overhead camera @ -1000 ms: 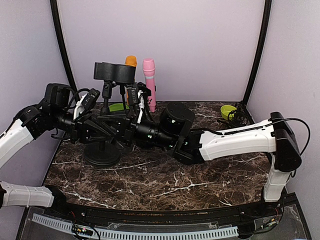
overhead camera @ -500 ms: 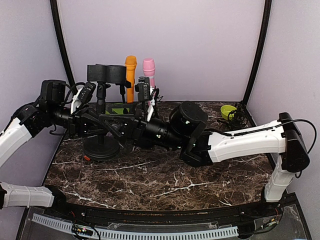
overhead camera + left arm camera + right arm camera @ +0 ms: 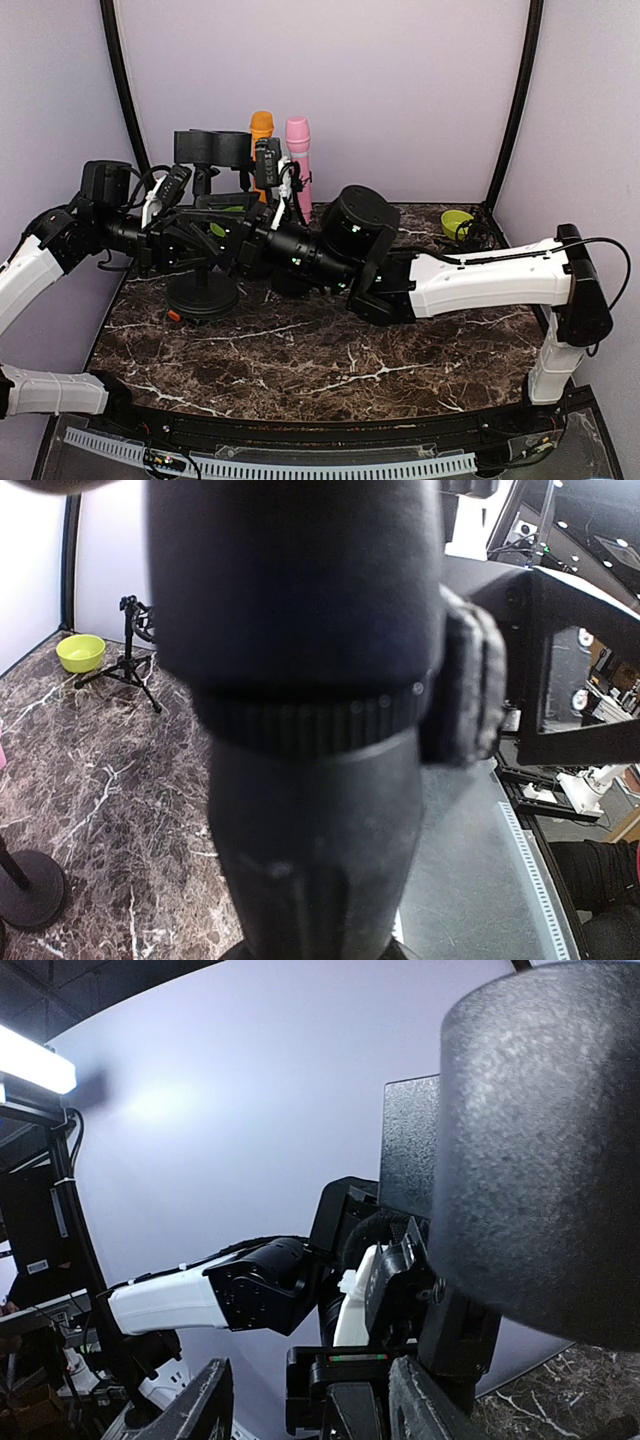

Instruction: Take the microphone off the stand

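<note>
Left arm: white upper link and black forearm stretched level to the right; the left claw (image 3: 205, 245) sits at the stand's pole, above the base.
Right arm: a long white link lies low across the bench (image 3: 330, 370), with the black forearm pointing left; the right claw (image 3: 242, 243) is just beside the pole, facing the left claw.
Left claw state: cannot tell; its wrist view is filled by a smooth black tube (image 3: 300, 680) with a knurled ring, and the fingers are hidden.
Right claw state: its fingers (image 3: 212, 1405) stand apart in the wrist view, with nothing pinched between them.
Microphone (image 3: 218, 147): cannot make it out; its black cup-shaped holder is on top of the stand, above both claws.
Stand (image 3: 203, 296): thin black pole on a round disc base, at the left centre of the bench.
Right wrist view: a grainy cylinder (image 3: 540, 1150), dark grey, looms close on the right; I cannot tell what it is.
Bench: dark brown marble pattern with white veins.
Background: orange mic (image 3: 262, 125) and pink mic (image 3: 297, 150) stand upright at the back wall; a green bowl (image 3: 457, 222) sits at the right rear, with a small tripod (image 3: 130, 655) beside it.
</note>
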Controlling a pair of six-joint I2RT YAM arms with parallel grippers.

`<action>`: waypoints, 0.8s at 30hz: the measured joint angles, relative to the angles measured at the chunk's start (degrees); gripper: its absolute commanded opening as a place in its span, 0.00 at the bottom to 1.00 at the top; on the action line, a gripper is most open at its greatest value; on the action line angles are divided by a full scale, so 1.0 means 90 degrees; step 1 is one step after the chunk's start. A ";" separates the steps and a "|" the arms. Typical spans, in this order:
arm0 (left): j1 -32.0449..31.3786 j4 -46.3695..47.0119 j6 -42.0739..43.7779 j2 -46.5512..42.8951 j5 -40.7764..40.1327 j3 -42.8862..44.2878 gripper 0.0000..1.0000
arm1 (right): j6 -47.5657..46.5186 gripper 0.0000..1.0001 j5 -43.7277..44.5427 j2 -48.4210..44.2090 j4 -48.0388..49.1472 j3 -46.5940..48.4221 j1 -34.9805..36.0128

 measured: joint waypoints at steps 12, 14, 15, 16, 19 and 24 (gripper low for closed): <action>0.0002 -0.0364 0.0350 -0.0002 -0.0219 0.0029 0.00 | -0.0211 0.54 0.0964 -0.0386 -0.0342 -0.0695 0.0165; -0.0002 -0.0389 0.0440 -0.0010 -0.0177 0.0092 0.00 | -0.0209 0.54 0.1185 -0.0476 -0.0454 -0.0957 0.0165; -0.0002 -0.0389 0.0481 -0.0022 -0.0158 0.0114 0.00 | -0.0211 0.54 0.1258 -0.0486 -0.0512 -0.1025 0.0160; -0.0002 -0.0391 0.0503 -0.0034 -0.0138 0.0124 0.00 | -0.0211 0.54 0.1326 -0.0486 -0.0554 -0.1056 0.0158; -0.0002 -0.0396 0.0544 -0.0051 -0.0107 0.0165 0.00 | -0.0233 0.54 0.1392 -0.0478 -0.0775 -0.1005 0.0141; -0.0002 -0.0418 0.0605 -0.0051 -0.0102 0.0182 0.00 | -0.0265 0.53 0.1260 -0.0216 -0.0884 -0.0401 0.0141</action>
